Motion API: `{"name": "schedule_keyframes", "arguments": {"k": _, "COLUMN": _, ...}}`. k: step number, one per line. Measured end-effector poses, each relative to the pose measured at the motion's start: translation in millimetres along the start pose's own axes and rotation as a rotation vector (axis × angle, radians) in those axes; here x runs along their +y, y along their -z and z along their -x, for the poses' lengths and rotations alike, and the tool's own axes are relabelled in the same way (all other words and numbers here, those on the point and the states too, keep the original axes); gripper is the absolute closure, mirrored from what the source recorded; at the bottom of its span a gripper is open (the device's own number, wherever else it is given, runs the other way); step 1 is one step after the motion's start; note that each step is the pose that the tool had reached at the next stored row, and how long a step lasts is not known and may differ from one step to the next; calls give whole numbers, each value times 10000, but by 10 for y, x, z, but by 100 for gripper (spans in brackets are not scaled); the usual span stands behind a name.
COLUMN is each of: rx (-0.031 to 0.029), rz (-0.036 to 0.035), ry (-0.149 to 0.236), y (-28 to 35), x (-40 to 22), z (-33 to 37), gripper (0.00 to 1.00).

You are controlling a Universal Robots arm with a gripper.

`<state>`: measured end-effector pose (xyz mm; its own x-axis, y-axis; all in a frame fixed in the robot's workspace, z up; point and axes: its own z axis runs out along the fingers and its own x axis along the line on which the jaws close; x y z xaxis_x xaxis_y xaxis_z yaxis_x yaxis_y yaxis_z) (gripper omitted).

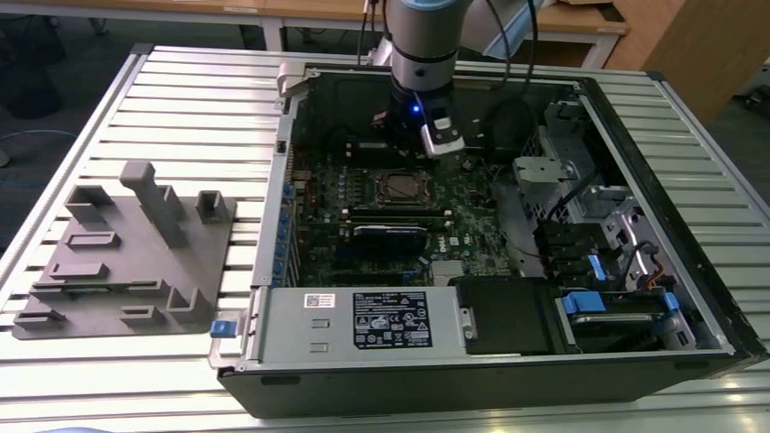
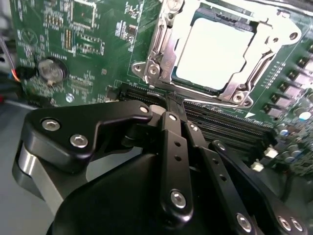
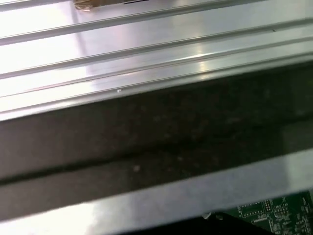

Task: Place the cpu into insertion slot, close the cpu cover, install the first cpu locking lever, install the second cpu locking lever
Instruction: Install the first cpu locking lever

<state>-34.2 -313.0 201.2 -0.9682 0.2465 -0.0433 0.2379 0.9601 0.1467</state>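
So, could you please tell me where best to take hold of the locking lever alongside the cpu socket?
Probably by its thin rod, pinched across its width from above. The locking lever lies low along one side of the cpu cover, which sits flat over the cpu, so a sideways approach looks blocked. I cannot tell its free end.

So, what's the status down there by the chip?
Black metal fingers shut, empty. Silver-grey square cpu seated, thin silvery frame cover down over it. Long black memory slots between fingers and cpu.
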Motion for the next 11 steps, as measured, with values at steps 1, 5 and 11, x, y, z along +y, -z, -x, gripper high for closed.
{"name": "schedule_keyframes", "arguments": {"k": 1, "rx": -27, "rz": -7, "ry": -177, "y": -1, "x": 0, "z": 0, "gripper": 89}}
{"name": "schedule_keyframes", "arguments": {"k": 5, "rx": -106, "rz": -35, "ry": -698, "y": -3, "x": 5, "z": -1, "gripper": 89}}
{"name": "schedule_keyframes", "arguments": {"k": 11, "rx": -181, "rz": -103, "ry": -1096, "y": -5, "x": 24, "z": -6, "gripper": 89}}
